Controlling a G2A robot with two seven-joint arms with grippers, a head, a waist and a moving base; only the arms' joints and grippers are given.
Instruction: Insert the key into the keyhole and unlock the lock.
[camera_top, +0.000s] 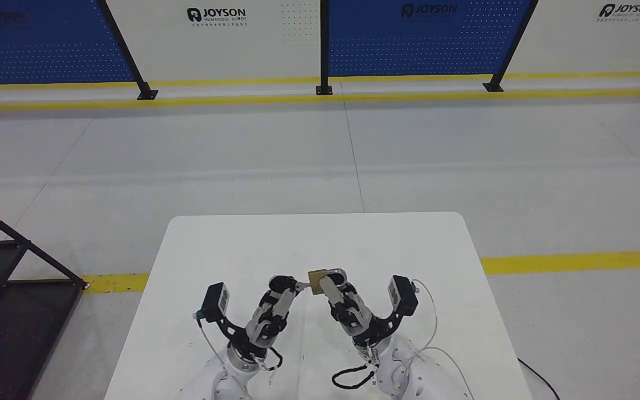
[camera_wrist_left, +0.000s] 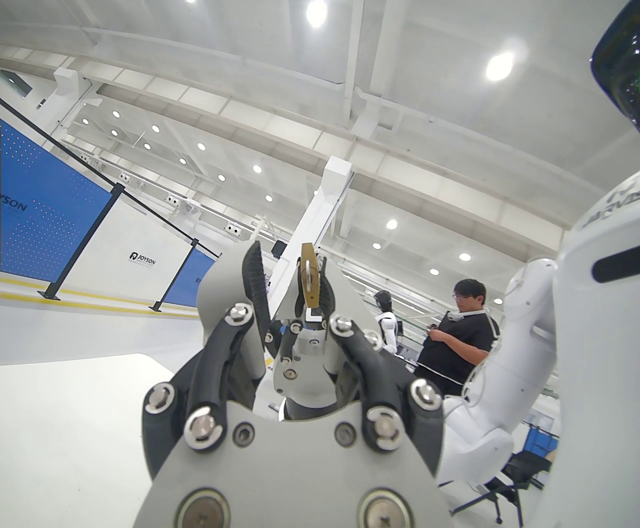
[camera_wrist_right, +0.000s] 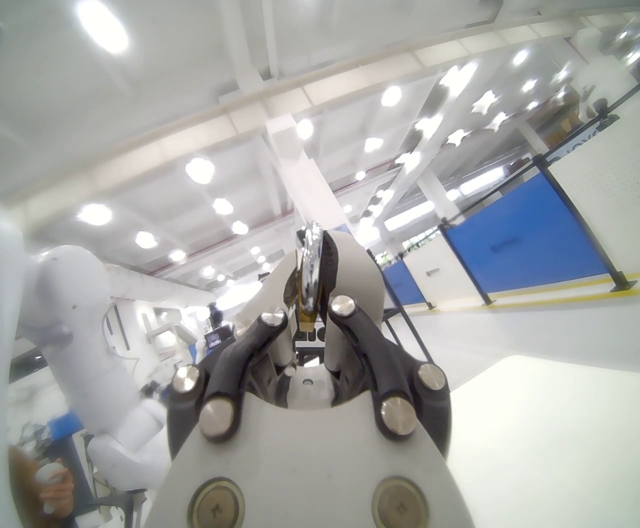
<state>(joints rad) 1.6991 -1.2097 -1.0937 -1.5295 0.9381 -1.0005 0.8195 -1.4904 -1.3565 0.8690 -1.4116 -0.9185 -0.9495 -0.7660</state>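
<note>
Closest in: the right gripper (camera_wrist_right: 315, 257) has its jaws clenched on the lock (camera_wrist_right: 309, 282), which shows edge-on as a brass body with the chrome shackle poking out the top. The left gripper (camera_wrist_left: 287, 262) has its jaws parted. The thin brass piece seen between them is the lock's body edge-on, with a silvery piece, which I take for the key (camera_wrist_left: 310, 282), in front of it. From above, both arms meet tip to tip over the white desk (camera_top: 420, 250), with the lock held up off it. Progress-wise, the lock's picked up and presented. Can't tell if the key is in the keyhole, and I'd guess the turn is left to do.
</note>
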